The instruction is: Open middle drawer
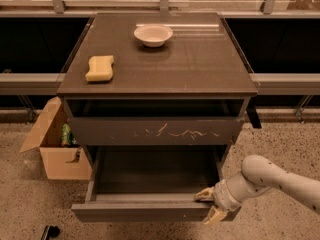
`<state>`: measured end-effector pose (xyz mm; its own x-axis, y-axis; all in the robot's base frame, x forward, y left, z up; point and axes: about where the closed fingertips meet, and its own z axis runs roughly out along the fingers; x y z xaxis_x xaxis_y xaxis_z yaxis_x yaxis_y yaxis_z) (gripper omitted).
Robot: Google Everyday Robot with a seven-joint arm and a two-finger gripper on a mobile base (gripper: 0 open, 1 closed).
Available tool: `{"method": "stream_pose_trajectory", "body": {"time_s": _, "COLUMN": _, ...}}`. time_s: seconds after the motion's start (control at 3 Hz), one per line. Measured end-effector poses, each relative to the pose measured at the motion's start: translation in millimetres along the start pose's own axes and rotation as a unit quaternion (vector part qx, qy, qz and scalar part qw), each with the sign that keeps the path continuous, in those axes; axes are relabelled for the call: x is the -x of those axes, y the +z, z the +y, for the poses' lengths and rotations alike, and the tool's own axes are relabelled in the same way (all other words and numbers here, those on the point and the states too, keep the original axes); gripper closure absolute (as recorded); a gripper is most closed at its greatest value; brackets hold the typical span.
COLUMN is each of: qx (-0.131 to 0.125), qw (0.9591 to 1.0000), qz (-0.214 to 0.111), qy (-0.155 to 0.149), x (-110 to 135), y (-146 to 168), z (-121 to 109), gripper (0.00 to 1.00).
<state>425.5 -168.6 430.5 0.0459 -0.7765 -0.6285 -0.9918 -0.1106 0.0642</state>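
The middle drawer is a wide, shallow dark grey-brown drawer, pulled well out from the cabinet, with its inside bare. My gripper is at the right end of its front panel. One fingertip is inside the drawer behind the panel and the other is in front of it, so the gripper straddles the panel. My white arm reaches in from the lower right. Above it, the drawer front with white scratch marks stands slightly out.
On the cabinet top lie a yellow sponge and a pale bowl. An open cardboard box stands on the speckled floor left of the cabinet. A small dark object lies at the lower left.
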Motion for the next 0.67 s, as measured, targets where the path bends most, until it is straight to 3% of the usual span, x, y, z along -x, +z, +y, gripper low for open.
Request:
{"method": "stream_pose_trajectory", "body": {"time_s": 0.33, "qx": -0.024, "qw": 0.9996, "qz": -0.005, "qy": -0.011, "x": 5.8, "y": -21.3, "z": 11.0, "gripper": 0.19}}
{"method": "stream_pose_trajectory", "body": {"time_s": 0.67, "qx": -0.044, "qw": 0.9988, "qz": -0.010, "qy": -0.018, "x": 8.9, "y": -38.7, "z": 17.7, "gripper": 0.00}}
